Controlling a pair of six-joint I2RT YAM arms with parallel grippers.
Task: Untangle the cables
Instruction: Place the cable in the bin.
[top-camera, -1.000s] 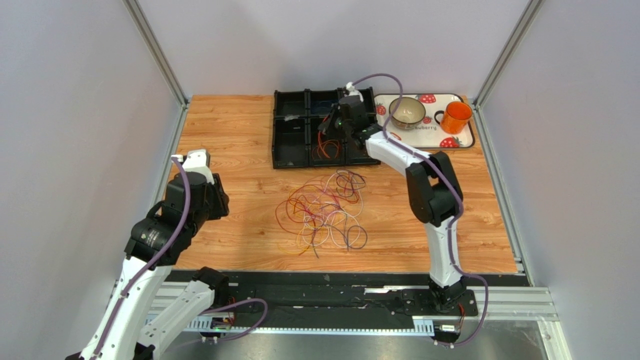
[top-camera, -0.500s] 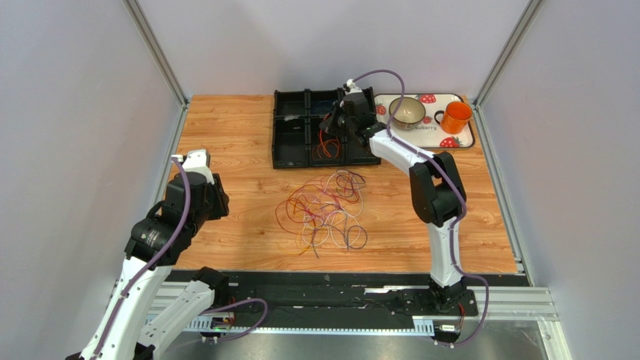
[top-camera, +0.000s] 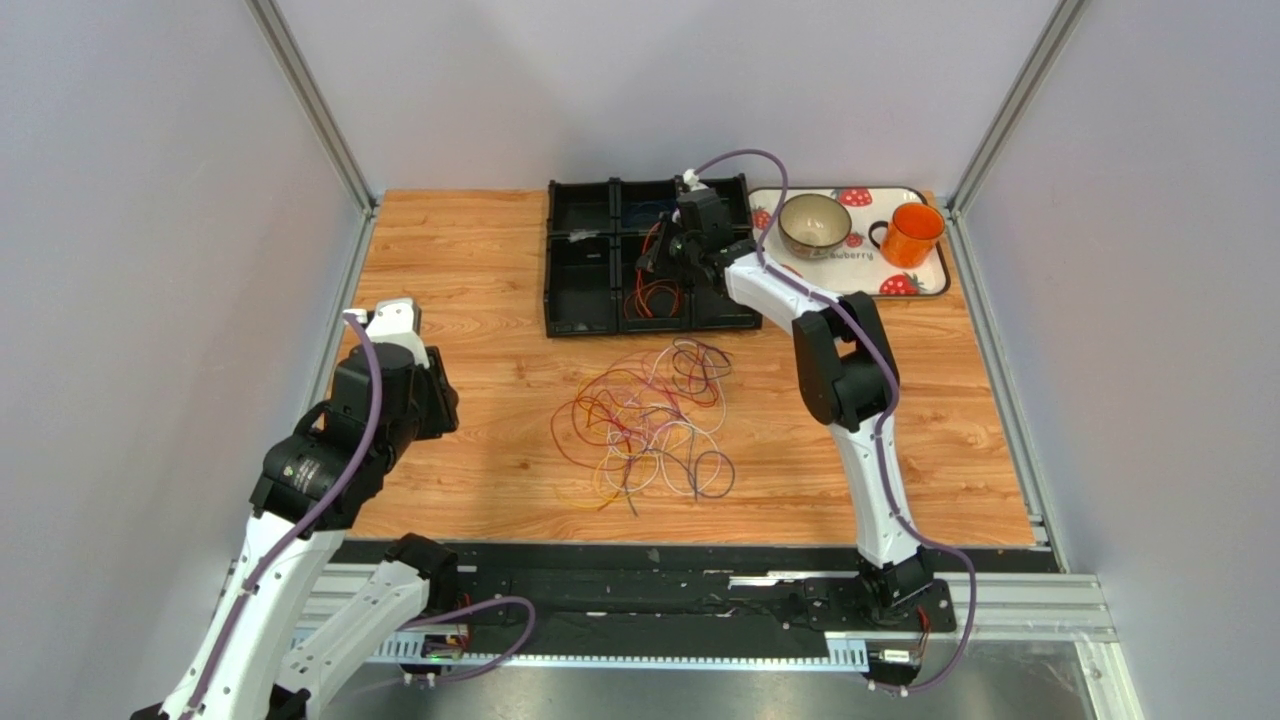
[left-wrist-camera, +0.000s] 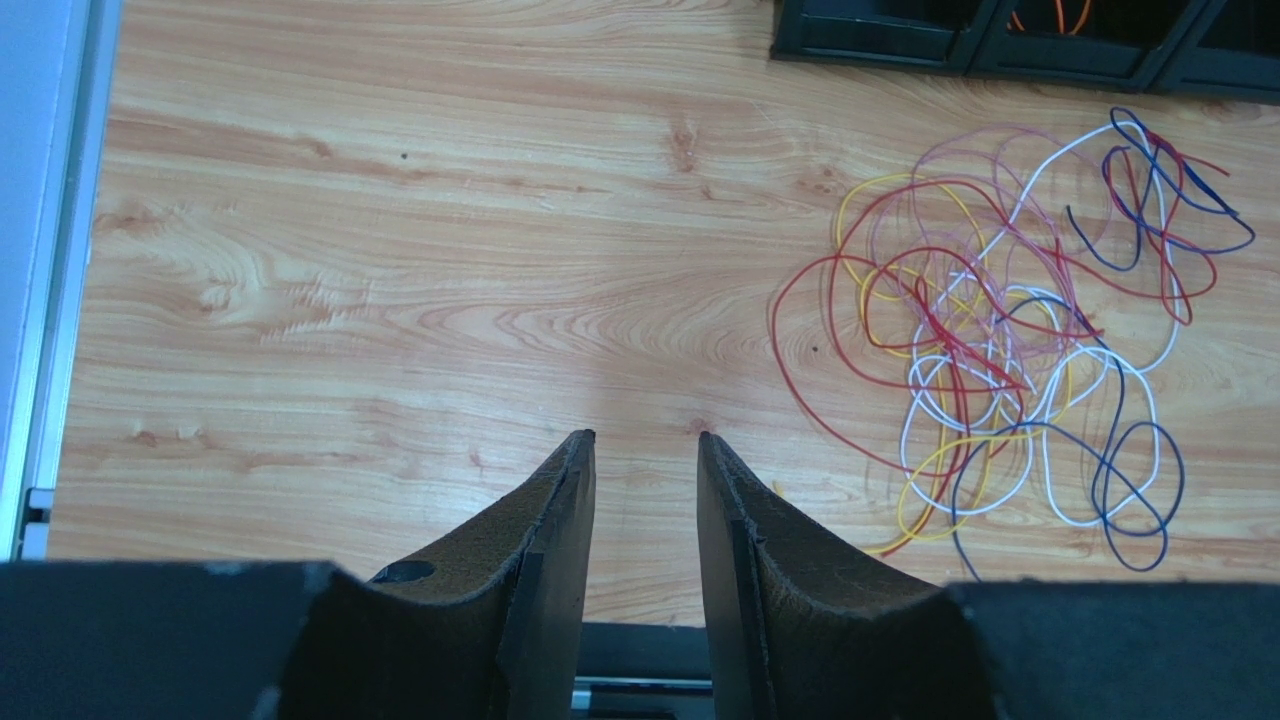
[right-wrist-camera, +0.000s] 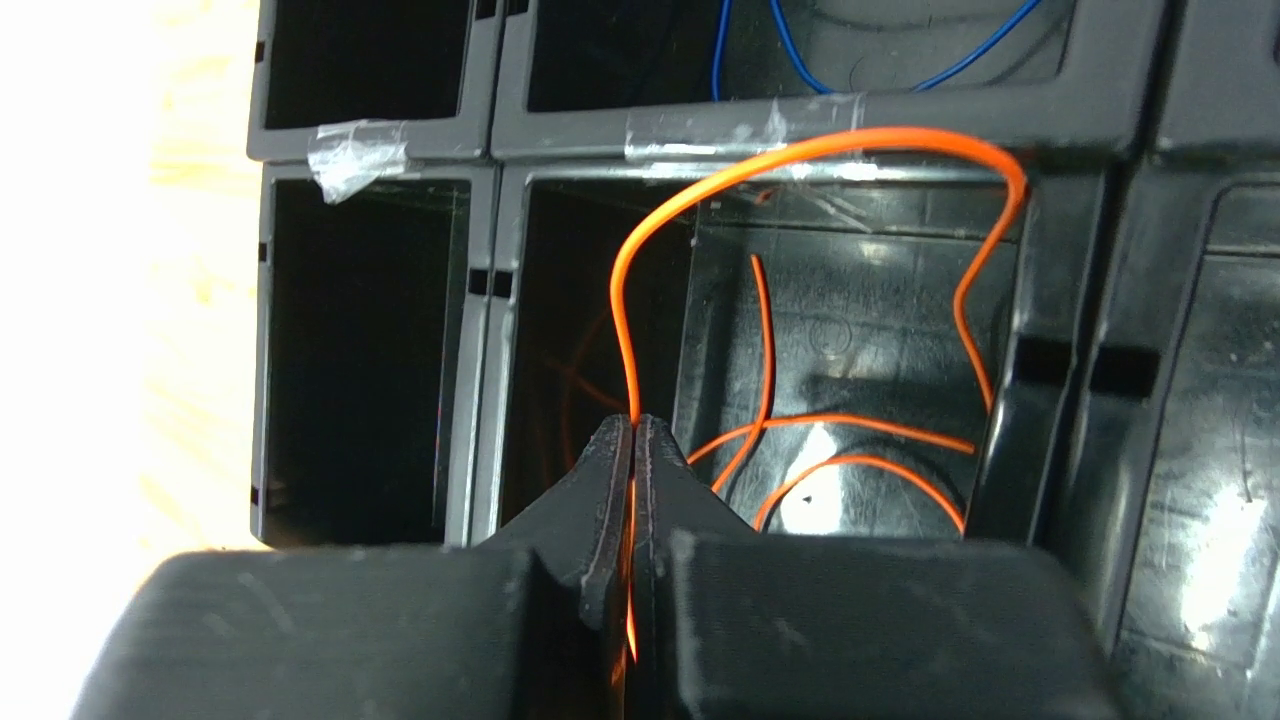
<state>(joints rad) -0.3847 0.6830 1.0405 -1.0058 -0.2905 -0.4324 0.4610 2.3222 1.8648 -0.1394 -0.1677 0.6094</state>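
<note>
The cables (top-camera: 646, 420) lie tangled in the middle of the table (top-camera: 451, 270). Behind them, at the far edge, sits a compartment box (top-camera: 579, 321). Just right of it, a tray (top-camera: 857, 272) holds a bowl (top-camera: 815, 224) with a mug (top-camera: 909, 234) to its right. Over the box, the right gripper (right-wrist-camera: 631, 450) pinches a single cable (right-wrist-camera: 842, 143) that trails into a near-row compartment.

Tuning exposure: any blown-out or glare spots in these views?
Right wrist: the table at the left edge is blown out near white; glare patches on the black bin floor. Left wrist: evenly lit, cables sharp. Top external: even light, no glare.
</note>
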